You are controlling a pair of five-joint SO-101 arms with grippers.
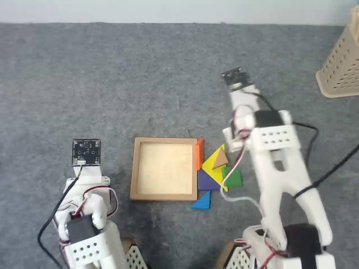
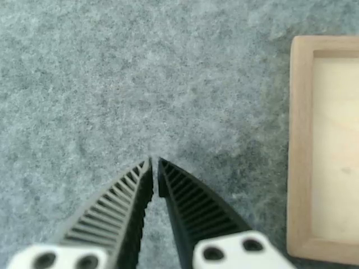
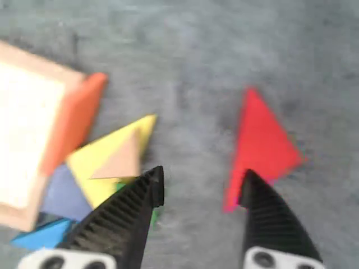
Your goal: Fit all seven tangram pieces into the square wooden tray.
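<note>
The square wooden tray (image 1: 135,168) lies on grey carpet with nothing inside. An orange piece (image 1: 199,154) leans on its right rim. Beside it lie a yellow triangle (image 1: 212,162) with a small tan triangle (image 1: 220,158) on top, a purple piece (image 1: 206,180), a green piece (image 1: 233,178) and a blue triangle (image 1: 202,200). My right gripper (image 3: 202,174) hangs open above the carpet; a red triangle (image 3: 258,145) lies just past one fingertip, the yellow triangle (image 3: 95,162) by the other. My left gripper (image 2: 154,162) is shut and holds nothing, to the left of the tray (image 2: 300,140).
A cream perforated basket (image 1: 342,61) stands at the far right edge. The right arm (image 1: 275,162) reaches over the carpet right of the pieces. Bare carpet stretches behind and to the left of the tray.
</note>
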